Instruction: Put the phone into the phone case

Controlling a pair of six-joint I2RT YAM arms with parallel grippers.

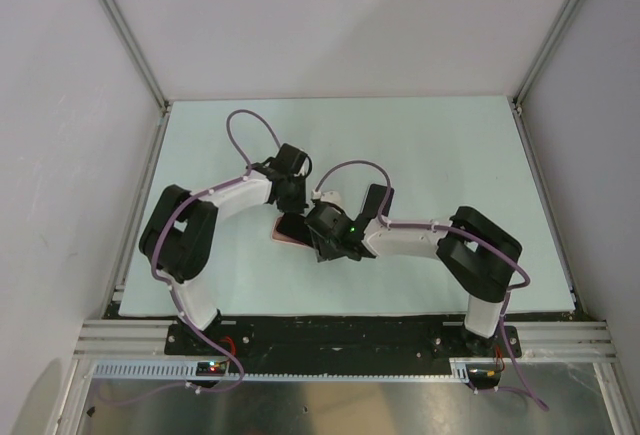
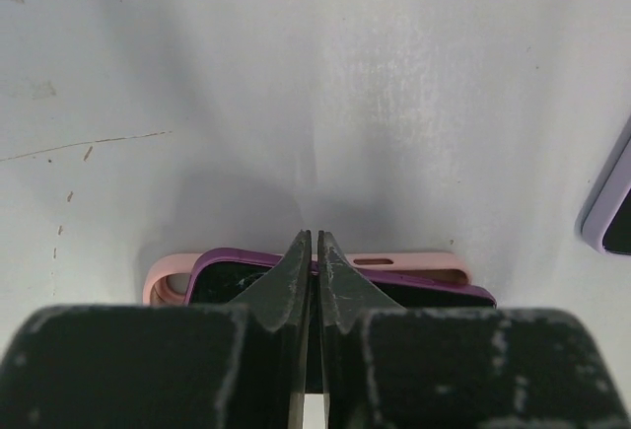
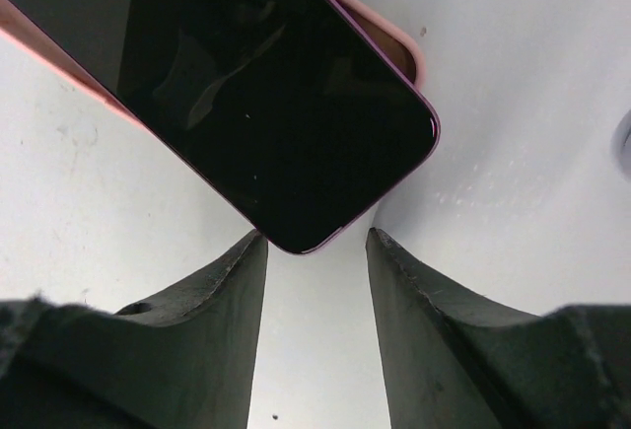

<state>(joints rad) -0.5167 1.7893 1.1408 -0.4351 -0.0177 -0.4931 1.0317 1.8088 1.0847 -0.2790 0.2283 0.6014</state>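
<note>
Pressing evenly with my clenched left gripper [image 2: 314,244], I should seat the phone [image 3: 266,94] squarely in the case [image 2: 414,262], right gripper [image 3: 315,242] released

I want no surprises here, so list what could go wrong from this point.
1. The phone lies askew on the phone case, its near corner past the rim; pressing may seat one side only.
2. The left gripper, shut, touches the phone's edge with narrow tips and might slip off.
</note>
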